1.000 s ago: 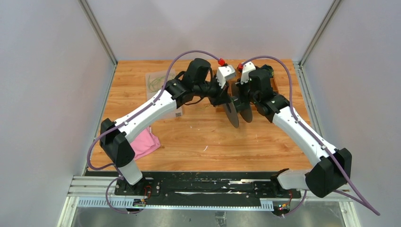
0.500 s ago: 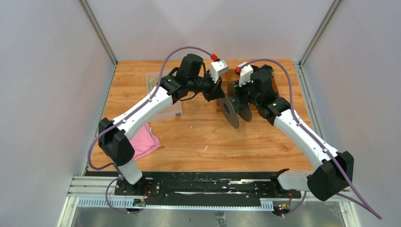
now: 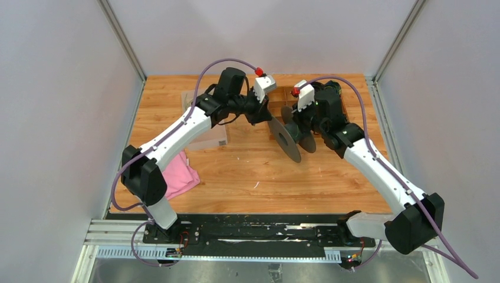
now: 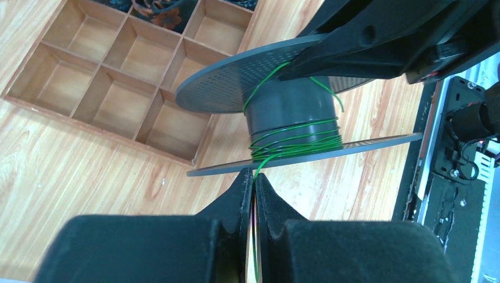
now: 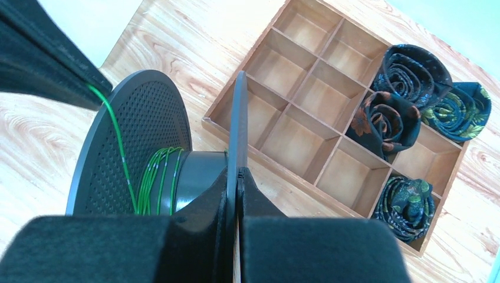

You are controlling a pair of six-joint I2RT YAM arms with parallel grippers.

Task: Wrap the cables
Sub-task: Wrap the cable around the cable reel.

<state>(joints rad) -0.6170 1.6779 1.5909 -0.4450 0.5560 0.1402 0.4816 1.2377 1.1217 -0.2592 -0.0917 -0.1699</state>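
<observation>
Bright even light, soft shadows on the table [image 3: 253, 177], close black fingers [image 4: 227, 206] blurred in both wrist views

Above table [image 3: 253, 177], centre-rear: spool [image 3: 292, 132] between 2 grippers, left gripper [image 4: 255, 184] at its left, right gripper [image 5: 237, 177] on right flange rim. On core: cable [image 4: 295, 141], 1 strand into left gripper. Behind spool: divided tray [image 5: 306, 88], rolled ties [image 5: 386, 118] in end compartments. Near table's left edge: cloth [image 3: 180, 180].

Your arms meet at far centre.
Your left arm [image 3: 177, 132] and right arm [image 3: 372, 166] angle inward; left gripper [image 4: 252, 178] and right gripper [image 5: 237, 173] both pinched tight.
</observation>
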